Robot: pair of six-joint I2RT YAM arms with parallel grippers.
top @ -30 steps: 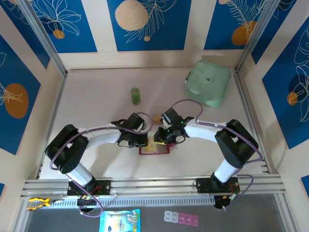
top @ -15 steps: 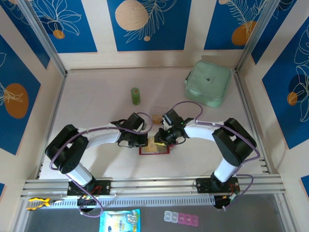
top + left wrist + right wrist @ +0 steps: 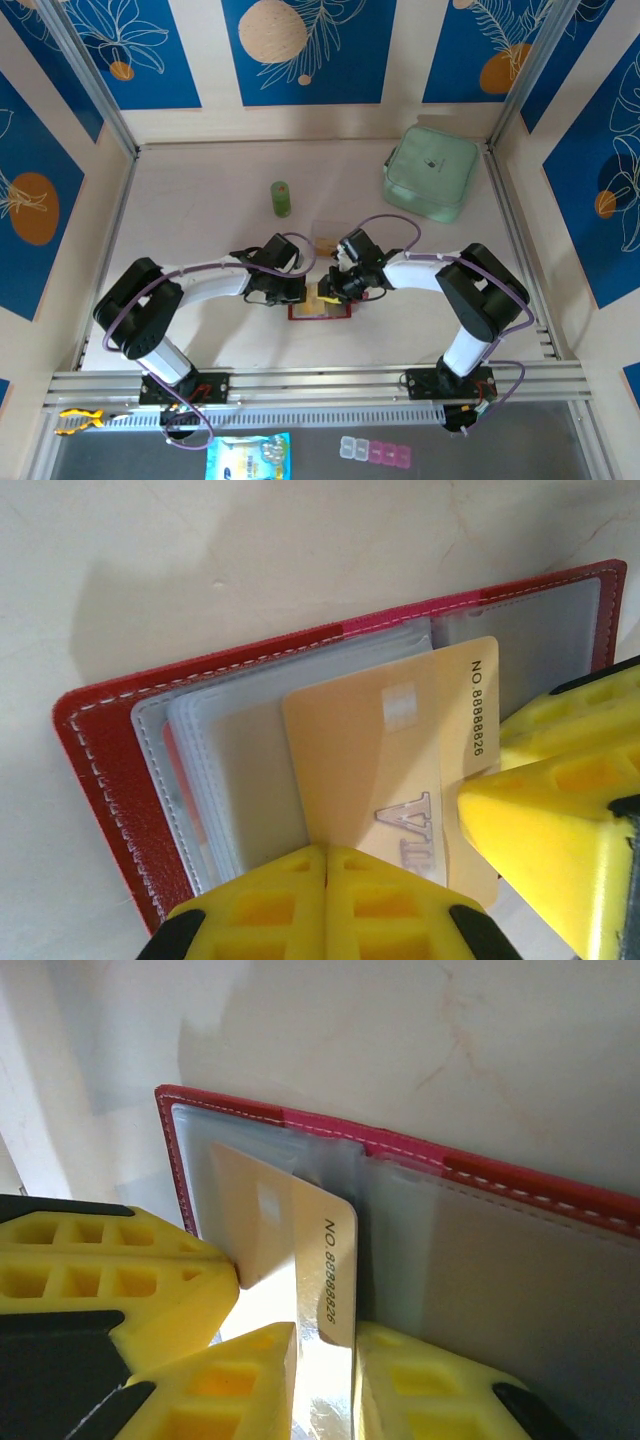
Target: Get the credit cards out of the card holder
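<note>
The red card holder (image 3: pixel 321 311) lies open on the table between both arms, its greyish clear pockets (image 3: pixel 215 770) showing. An orange-yellow credit card (image 3: pixel 365 745) marked "NO 8888826" sticks partly out of a pocket, tilted. My left gripper (image 3: pixel 325 852) is shut, its tips pressing on the pockets beside the card. My right gripper (image 3: pixel 325 1360) is closing on the card's free end (image 3: pixel 330 1260), one finger on each side. In the top view, left gripper (image 3: pixel 298 292) and right gripper (image 3: pixel 336 288) meet over the holder. Any other cards are hidden in the pockets.
A large mint-green pouch (image 3: pixel 431 172) sits at the back right. A small green bottle (image 3: pixel 281 198) stands behind the left arm, and a clear plastic box (image 3: pixel 326 236) lies just behind the grippers. Metal rails run along the table's near edge.
The right arm's elbow has edged slightly left. Both grippers stay on the card holder, and the card's position looks about the same.
</note>
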